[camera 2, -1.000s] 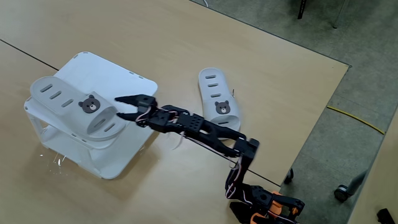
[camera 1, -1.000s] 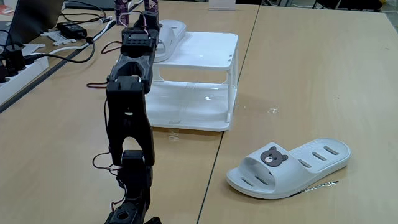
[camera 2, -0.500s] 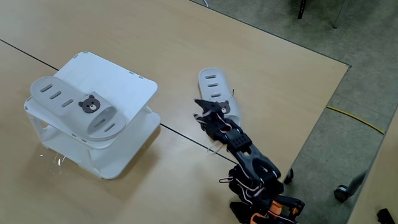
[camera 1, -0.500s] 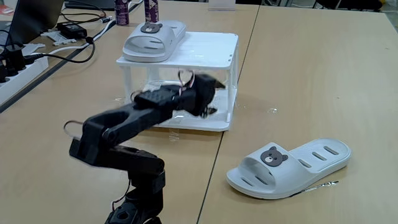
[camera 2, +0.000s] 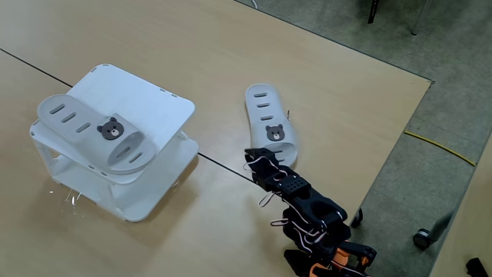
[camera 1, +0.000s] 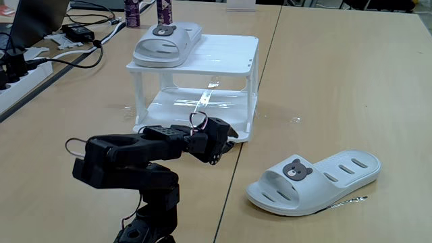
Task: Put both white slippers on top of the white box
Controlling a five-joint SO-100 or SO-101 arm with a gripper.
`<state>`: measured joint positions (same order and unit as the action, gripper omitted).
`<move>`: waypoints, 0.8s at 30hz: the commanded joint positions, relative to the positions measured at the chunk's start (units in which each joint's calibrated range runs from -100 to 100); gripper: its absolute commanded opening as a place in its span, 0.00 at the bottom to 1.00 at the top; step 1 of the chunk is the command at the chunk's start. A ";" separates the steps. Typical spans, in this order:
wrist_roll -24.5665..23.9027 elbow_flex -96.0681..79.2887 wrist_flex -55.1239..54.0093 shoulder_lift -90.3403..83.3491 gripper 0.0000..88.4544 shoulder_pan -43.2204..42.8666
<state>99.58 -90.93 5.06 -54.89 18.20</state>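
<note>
Jaws seemingly closed; table slipper [camera 2: 267,124] lengthwise, toe toward arm [camera 2: 296,196].

Nothing readable anywhere in either fixed view, no labels, brands or numbers; the bottles at the back are too blurry to make out

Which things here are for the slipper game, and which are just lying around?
For the job:
- slipper on the box
- slipper on the table
- white box
- the robot's hand

Just lying about:
- black cables and a power strip at the table's left edge in a fixed view
- two bottles behind the box
</note>
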 commanded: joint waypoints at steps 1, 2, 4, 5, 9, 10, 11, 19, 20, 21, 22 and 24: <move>0.42 -2.40 -6.96 5.29 0.01 0.71; 0.42 -4.56 -12.57 6.72 0.01 0.88; 0.42 -8.26 -23.36 11.26 0.01 1.21; 0.42 -7.72 -27.24 13.95 0.01 2.03; 0.42 -7.63 -40.87 25.90 0.01 8.03; 0.42 -7.54 -43.03 28.17 0.01 9.84; 0.42 -7.54 -44.49 30.19 0.01 11.65; 0.42 -7.54 -54.24 40.37 0.02 15.60; 0.42 -7.63 -55.54 41.05 0.06 15.60; 0.42 -7.63 -56.83 41.89 0.11 15.68; 0.42 -7.63 -58.13 42.81 0.15 15.68; 0.42 -7.63 -61.15 43.91 0.21 15.68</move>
<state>99.58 -98.29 -50.99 -12.25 33.56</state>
